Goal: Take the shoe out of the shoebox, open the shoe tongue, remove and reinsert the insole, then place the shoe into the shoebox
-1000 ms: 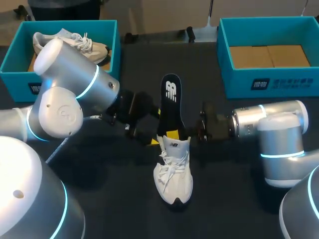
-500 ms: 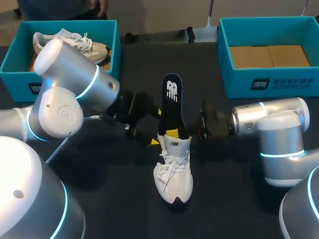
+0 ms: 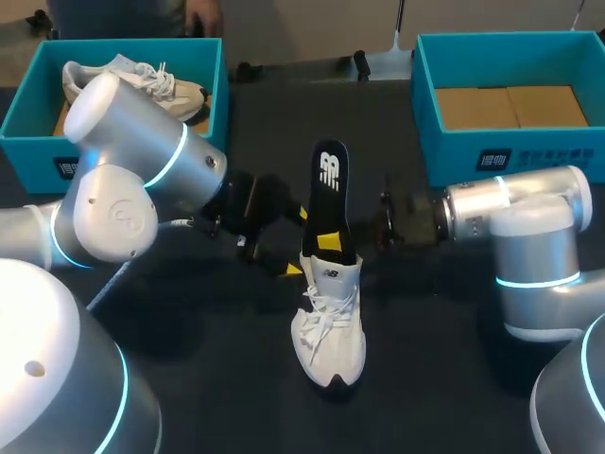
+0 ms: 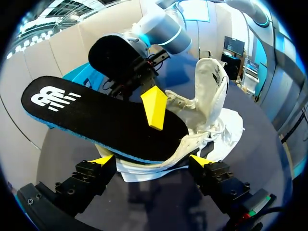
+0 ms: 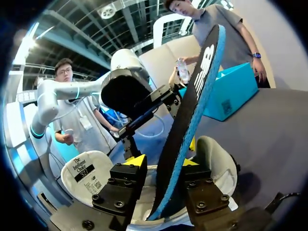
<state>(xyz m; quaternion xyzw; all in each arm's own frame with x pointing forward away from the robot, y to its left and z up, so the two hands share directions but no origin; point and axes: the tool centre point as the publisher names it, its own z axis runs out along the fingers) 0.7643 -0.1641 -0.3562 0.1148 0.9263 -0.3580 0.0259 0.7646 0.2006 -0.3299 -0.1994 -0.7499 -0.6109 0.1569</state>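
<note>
**Black insole (image 3: 328, 184) stands in white shoe (image 3: 329, 326) at mid-table**

White and laced, the shoe sits upright on its sole on the dark table (image 3: 189, 378), between the two arms. Its toe points toward the robot and its heel away. It is outside both boxes. The tongue (image 4: 211, 79) stands up, clear of the opening. The insole rises steeply out of the shoe. Its front end is down inside and its heel end, with the white print, is high in the air. A blue edge runs round its underside.

The right gripper (image 5: 163, 162) reaches in from the right and is part open around the insole just above the shoe's collar. One yellow tip is by the black top face and one by the underside.

The left gripper (image 4: 150, 160) comes in low from the left at the heel end. Its fingers stand wide apart with both yellow tips beside the shoe's left side. The insole passes beside them.

The left shoebox (image 3: 19, 132), teal, stands at the table's far left corner. It holds a second shoe (image 3: 142, 80), pale with white laces. The right shoebox (image 3: 510, 156), also teal, stands at the far right corner, its brown cardboard floor showing.
</note>
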